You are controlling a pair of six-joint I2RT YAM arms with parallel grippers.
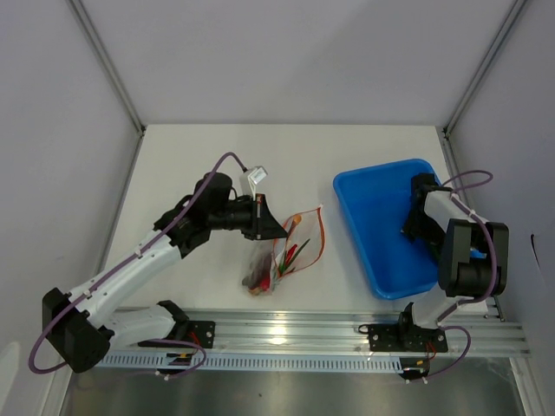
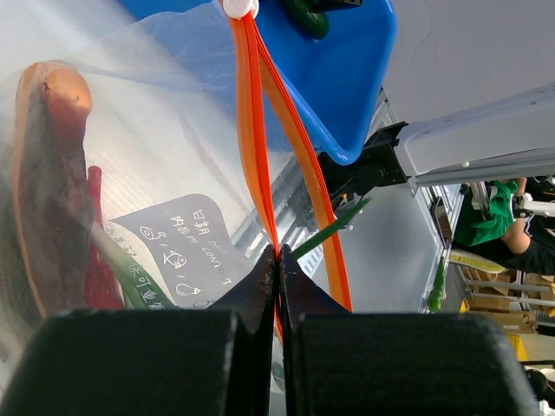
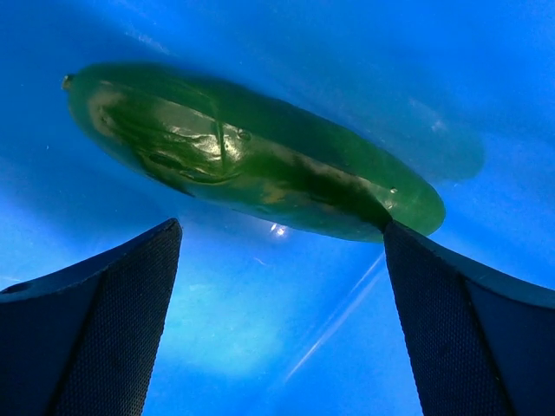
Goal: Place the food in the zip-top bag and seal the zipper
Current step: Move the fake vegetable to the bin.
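Note:
The zip-top bag (image 1: 293, 250) lies mid-table, and my left gripper (image 1: 276, 229) holds its left mouth edge. In the left wrist view that gripper (image 2: 277, 256) is shut on the orange-red zipper (image 2: 253, 130), whose two strips spread apart away from the jaws. Through the clear plastic I see the sausage in its bun (image 2: 48, 173), the red chili (image 2: 100, 269) and a green onion stalk (image 2: 334, 227). My right gripper (image 1: 416, 224) hangs inside the blue tray. It stands open (image 3: 280, 229) just in front of the dark green cucumber (image 3: 251, 165), touching nothing.
The blue tray (image 1: 364, 238) sits at the right, its near corner close to the bag's mouth (image 2: 355, 104). A white slider tab (image 2: 240, 7) sits on the far end of the zipper. A metal rail (image 1: 295, 334) runs along the near edge.

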